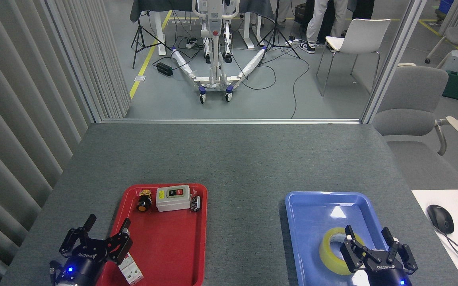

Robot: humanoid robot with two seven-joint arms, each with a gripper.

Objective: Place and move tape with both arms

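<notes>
Grey felt-like bench (237,159) fills the middle of the frame, wide bare stretch btwn the two trays and up to its far edge at the glass partition; ribbed grey panels wall off the left side. Blue tray (316,204), smooth plastic w/ rounded corners, sits lower right, running off the bottom edge; tape (330,248), a glossy translucent yellow ring w/ white core, lies flat in its near half. Right claw (366,240), black w/ fingers spread, hangs at the roll's right side, one fingertip over the core hole; contact can't be told. Red tray (165,246) sits lower left, small switch parts along its far rim; left claw (107,228) spread over its left rim, holding nothing.
</notes>
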